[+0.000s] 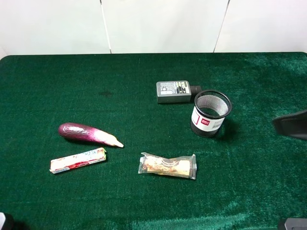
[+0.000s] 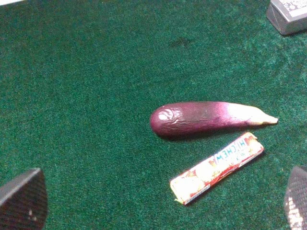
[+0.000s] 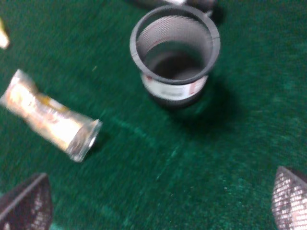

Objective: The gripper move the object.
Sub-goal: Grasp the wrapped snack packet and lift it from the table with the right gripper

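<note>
The green-clothed tabletop carries everything, laid out loosely. My right tool hangs over its right side, fingers spread wide and gripping nothing. In the high view only a dark piece of that arm shows at the right edge. I judge it is held open and high so it can drop over a target. My left tool is likewise spread and empty over the left side, above things that are not my job.

The black mesh cup stands upright, mouth open, with a white and red label on its wall. The grey bottle lies flat just behind it, so close that I cannot tell whether they touch. The purple eggplant lies on the left, its pale tip pointing toward the middle.

The snack packet, the thing I am to move, lies flat in the middle of the tabletop toward its near edge, apart from everything else. From my right wrist it sits off to one side, not between my fingers. I judge I must shift across and turn so the fingers close over its narrow width.

The cup is the nearest obstacle on that path. The Hi-Chew stick lies just beside the eggplant, well apart from the packet.
</note>
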Action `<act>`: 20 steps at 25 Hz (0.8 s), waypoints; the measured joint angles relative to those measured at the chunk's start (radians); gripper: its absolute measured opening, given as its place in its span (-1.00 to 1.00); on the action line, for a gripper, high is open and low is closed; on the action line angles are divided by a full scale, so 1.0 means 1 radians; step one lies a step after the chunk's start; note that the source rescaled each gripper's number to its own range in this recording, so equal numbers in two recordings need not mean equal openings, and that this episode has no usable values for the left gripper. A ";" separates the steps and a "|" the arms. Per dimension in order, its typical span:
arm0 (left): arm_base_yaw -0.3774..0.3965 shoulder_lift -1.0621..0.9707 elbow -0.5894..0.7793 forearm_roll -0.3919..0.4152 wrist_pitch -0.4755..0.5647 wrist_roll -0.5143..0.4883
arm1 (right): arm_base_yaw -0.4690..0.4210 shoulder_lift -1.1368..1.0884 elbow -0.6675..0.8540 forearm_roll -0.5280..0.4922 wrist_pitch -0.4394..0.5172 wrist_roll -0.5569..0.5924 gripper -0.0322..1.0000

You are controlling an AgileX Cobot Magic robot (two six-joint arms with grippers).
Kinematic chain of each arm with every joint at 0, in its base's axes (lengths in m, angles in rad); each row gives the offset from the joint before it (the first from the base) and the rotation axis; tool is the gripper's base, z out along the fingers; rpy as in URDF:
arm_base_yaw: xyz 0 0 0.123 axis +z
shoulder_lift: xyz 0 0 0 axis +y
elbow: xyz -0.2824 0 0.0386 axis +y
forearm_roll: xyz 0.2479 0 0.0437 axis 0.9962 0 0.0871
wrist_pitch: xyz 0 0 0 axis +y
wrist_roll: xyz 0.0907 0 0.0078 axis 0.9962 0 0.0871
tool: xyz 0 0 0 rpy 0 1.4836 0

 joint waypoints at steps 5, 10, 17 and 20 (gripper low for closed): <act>0.000 0.000 0.000 0.000 0.000 0.000 | 0.174 0.133 -0.010 -0.064 -0.016 0.002 1.00; 0.000 0.000 0.000 0.000 0.000 0.000 | 0.326 0.255 -0.010 -0.142 -0.059 0.024 1.00; 0.000 0.000 0.000 0.000 0.000 0.000 | 0.443 0.444 -0.013 -0.191 -0.152 0.034 1.00; 0.000 0.000 0.000 0.000 0.000 0.000 | 0.474 0.517 -0.013 -0.203 -0.212 0.035 1.00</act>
